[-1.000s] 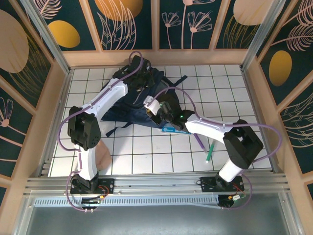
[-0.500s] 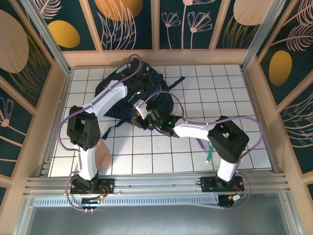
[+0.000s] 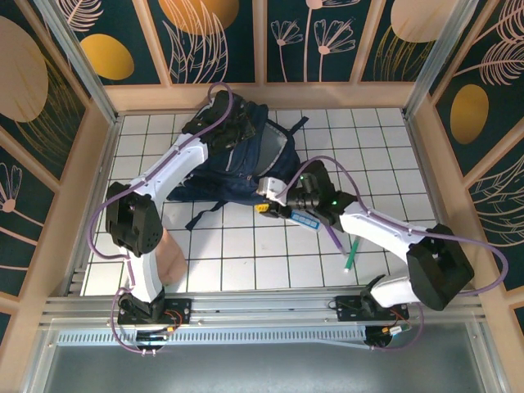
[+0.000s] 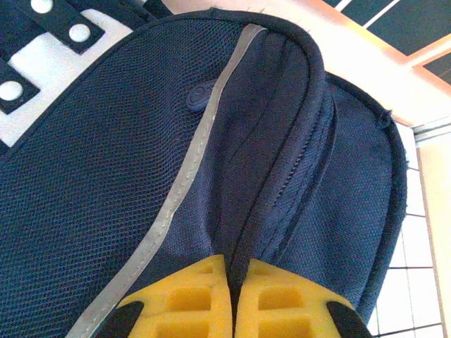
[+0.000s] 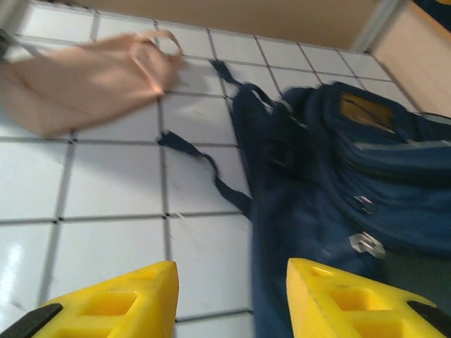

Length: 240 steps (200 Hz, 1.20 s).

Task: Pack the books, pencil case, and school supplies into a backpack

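Centrally, backpack, white tiled table, floral walls

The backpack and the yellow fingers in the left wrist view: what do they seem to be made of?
The backpack looks like matte synthetic fabric: an open mesh weave shows on its panel, with stitched seams. Its grey stripe is smoother, perhaps reflective tape. The yellow fingers look like hard matte plastic, moulded or printed, with recessed pockets.
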Each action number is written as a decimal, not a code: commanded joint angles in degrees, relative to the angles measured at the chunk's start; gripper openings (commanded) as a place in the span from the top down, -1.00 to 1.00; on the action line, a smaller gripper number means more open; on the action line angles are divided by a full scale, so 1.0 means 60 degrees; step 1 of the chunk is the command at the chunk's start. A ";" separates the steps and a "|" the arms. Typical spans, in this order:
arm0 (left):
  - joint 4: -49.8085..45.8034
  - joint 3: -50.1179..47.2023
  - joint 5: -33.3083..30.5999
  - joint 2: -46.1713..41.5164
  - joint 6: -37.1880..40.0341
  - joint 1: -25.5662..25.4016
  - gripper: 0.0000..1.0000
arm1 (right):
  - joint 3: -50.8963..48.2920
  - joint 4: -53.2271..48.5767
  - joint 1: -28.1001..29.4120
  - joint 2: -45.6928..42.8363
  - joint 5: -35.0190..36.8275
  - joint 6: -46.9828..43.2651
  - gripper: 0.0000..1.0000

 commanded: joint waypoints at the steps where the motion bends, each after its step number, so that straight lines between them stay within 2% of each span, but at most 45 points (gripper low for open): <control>1: 0.0517 0.0512 -0.0039 -0.0612 0.0201 0.0004 1.00 | -0.0137 0.0623 -0.0590 0.0271 0.0438 -0.0957 0.11; 18: 0.0476 0.0602 0.0015 -0.0585 0.0228 -0.0006 1.00 | -0.0034 0.1093 -0.0952 0.0581 0.0498 -0.0966 0.11; 42: 0.0403 0.0695 0.0195 -0.0575 0.0192 0.0001 1.00 | 0.0248 0.1784 -0.0984 0.1321 0.0091 -0.0827 0.11; 97: 0.0377 0.0622 0.0396 -0.0571 0.0289 -0.0005 1.00 | 0.1283 0.3261 -0.1001 0.3165 -0.0737 0.0480 0.11; 116: 0.0460 0.0594 0.0515 -0.0582 0.0605 -0.0006 1.00 | 0.1423 0.3918 -0.1056 0.3382 -0.1437 0.2020 0.11; 118: 0.0484 0.0597 0.0527 -0.0583 0.0662 -0.0006 1.00 | 0.1415 0.4011 -0.1278 0.3387 -0.1546 0.2253 0.11; 136: 0.0529 0.0542 0.0550 -0.0586 0.0912 -0.0005 1.00 | 0.1246 0.5501 -0.1811 0.3499 -0.2371 0.5408 0.09; 152: 0.0715 0.0400 0.0746 -0.0603 0.1105 -0.0006 1.00 | 0.0984 0.7080 -0.2011 0.3699 -0.2546 0.8311 -0.03; 171: 0.1006 0.0121 0.0910 -0.0610 0.1148 0.0000 1.00 | 0.0420 0.9165 -0.1955 0.3950 -0.2211 1.0750 -0.08; 175: 0.1057 0.0058 0.0937 -0.0601 0.1155 -0.0006 1.00 | 0.0359 0.9408 -0.1941 0.4026 -0.2059 1.1197 -0.22; 192: 0.1274 -0.0144 0.1086 -0.0573 0.1144 -0.0006 1.00 | 0.0321 0.9858 -0.1791 0.4281 -0.1241 1.2462 -0.29; 214: 0.1315 -0.0155 0.1107 -0.0465 0.1147 -0.0006 1.00 | 0.0616 0.9103 -0.1408 0.4294 -0.0558 1.2724 -0.34; 228: 0.1253 -0.0077 0.1053 -0.0381 0.1213 -0.0006 1.00 | 0.0637 0.8800 -0.1184 0.4267 0.0156 1.3053 -0.24; 234: 0.1227 -0.0029 0.1050 -0.0330 0.1242 -0.0008 1.00 | 0.0622 0.8785 -0.1180 0.4297 0.0381 1.3314 -0.08; 240: 0.1220 0.0006 0.1049 -0.0306 0.1281 -0.0014 1.00 | 0.0600 0.8830 -0.1180 0.4373 0.0513 1.3588 0.18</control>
